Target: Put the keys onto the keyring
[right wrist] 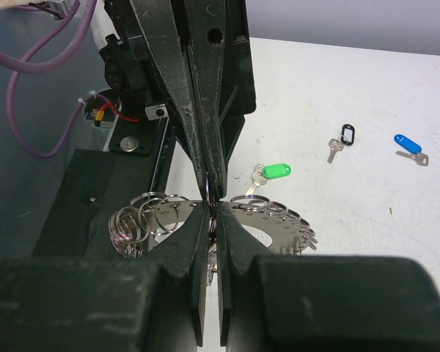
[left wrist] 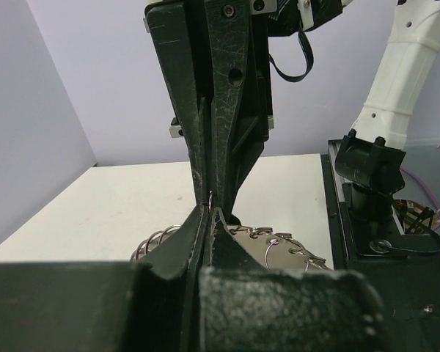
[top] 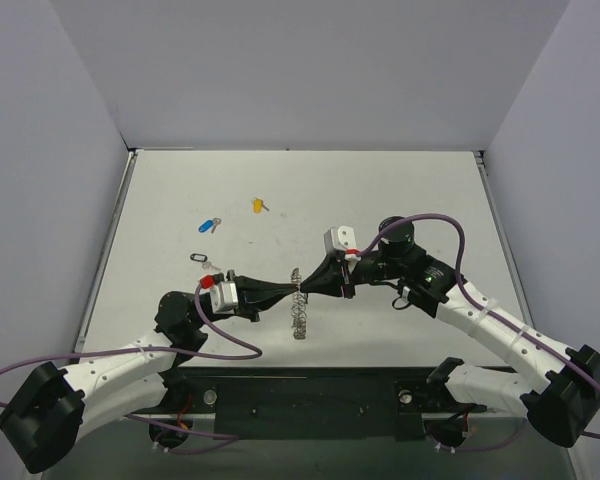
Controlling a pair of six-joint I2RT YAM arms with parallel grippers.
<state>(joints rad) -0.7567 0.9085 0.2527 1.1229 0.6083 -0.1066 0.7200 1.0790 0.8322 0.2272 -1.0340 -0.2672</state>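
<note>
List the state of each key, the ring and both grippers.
Large silvery coiled-wire keyring: pinched between both grippers.
Left gripper: shut on the keyring.
Right gripper: shut on the keyring.
Blue-capped silver key: loose on the white table.
Yellow-capped silver key: lying loose.
Black-capped silver key: lying loose.
Green-capped silver key: loose beside the keyring.

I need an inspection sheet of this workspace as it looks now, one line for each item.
Surface: white table.
Job's things: keyring held upright between the arms; yellow key, blue key and black key lie loose beyond it; green key beside the ring, attachment unclear.
Clutter: nothing seen.
End effectors: left end effector and right end effector both shut on the keyring, tip to tip.
Cables: purple cables loop along both arms.
Surroundings: plain pale walls on three sides.
</note>
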